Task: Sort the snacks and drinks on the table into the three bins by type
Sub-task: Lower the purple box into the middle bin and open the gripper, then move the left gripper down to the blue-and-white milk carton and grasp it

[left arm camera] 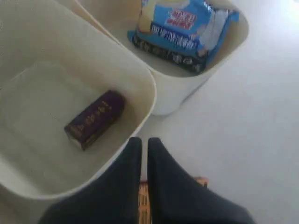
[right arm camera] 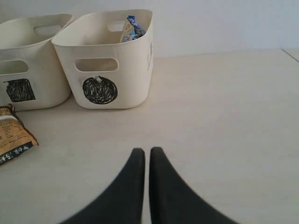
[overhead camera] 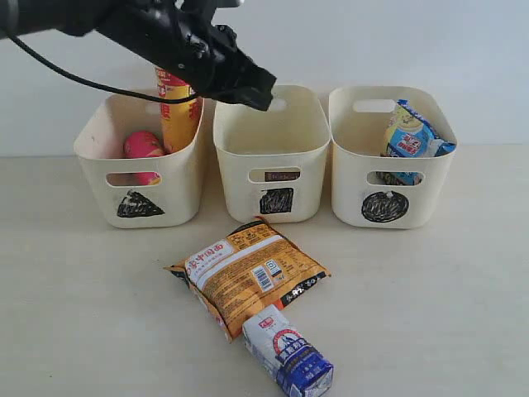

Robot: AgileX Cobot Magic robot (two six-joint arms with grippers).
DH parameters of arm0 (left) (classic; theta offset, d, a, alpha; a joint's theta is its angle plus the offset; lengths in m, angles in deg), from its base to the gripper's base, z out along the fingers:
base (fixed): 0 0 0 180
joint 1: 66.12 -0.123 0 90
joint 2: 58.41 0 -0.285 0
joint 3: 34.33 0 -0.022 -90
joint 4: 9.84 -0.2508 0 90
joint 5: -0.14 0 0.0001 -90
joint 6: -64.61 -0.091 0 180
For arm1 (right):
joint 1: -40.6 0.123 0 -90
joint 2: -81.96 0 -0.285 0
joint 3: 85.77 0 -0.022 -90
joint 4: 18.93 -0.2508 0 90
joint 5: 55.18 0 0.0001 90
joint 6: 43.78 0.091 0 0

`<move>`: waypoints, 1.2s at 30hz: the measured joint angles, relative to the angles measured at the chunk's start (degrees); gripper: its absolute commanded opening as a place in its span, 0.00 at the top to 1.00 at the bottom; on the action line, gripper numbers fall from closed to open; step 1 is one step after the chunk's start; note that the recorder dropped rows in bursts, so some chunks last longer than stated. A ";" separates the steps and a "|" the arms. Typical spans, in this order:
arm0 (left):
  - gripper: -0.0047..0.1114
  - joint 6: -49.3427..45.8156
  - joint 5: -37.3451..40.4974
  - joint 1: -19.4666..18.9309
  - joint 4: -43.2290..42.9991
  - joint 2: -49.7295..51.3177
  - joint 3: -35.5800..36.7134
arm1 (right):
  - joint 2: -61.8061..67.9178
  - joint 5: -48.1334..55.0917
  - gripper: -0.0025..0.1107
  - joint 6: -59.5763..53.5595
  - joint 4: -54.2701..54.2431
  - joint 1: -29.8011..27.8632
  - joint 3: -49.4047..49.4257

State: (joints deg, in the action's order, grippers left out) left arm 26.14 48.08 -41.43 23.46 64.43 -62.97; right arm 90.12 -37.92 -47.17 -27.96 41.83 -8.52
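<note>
Carton up front: we see the blue and white carton (overhead camera: 288,361) lying on the table (overhead camera: 430,306), one end up against the orange-brown bag (overhead camera: 246,275) just behind it. Further back are three bins in a row. The triangle bin (overhead camera: 95,165) holds the pink canister (overhead camera: 142,145) and the upright yellow-orange canister (overhead camera: 178,112). The square bin (overhead camera: 240,149) holds the dark purple carton (left arm camera: 95,119), lying flat. The circle bin (overhead camera: 351,157) holds the blue-white bag (overhead camera: 412,136). Above the square bin we find the left gripper (left arm camera: 144,141), jaws pressed together, empty. The right gripper (right arm camera: 146,151) sits low over the table, facing the circle bin, likewise closed on nothing.
</note>
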 measured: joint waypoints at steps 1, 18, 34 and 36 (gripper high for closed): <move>0.93 0.55 1.55 0.00 -1.61 -1.08 0.00 | 0.00 0.00 0.98 0.00 0.00 0.00 0.00; 0.93 -25.69 21.60 9.60 -7.57 -17.45 10.99 | 0.00 0.00 0.98 0.00 0.00 0.00 0.00; 0.93 -39.57 21.84 24.48 -16.69 -20.77 23.61 | 0.00 0.00 0.98 0.00 0.00 0.00 0.00; 0.90 -39.69 21.84 24.99 -16.86 -20.77 24.33 | 0.00 0.00 0.98 0.00 0.00 0.00 0.00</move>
State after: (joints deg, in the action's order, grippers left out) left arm -13.55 69.92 -16.43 6.61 43.66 -38.63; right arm 90.12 -37.92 -47.17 -27.96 41.83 -8.52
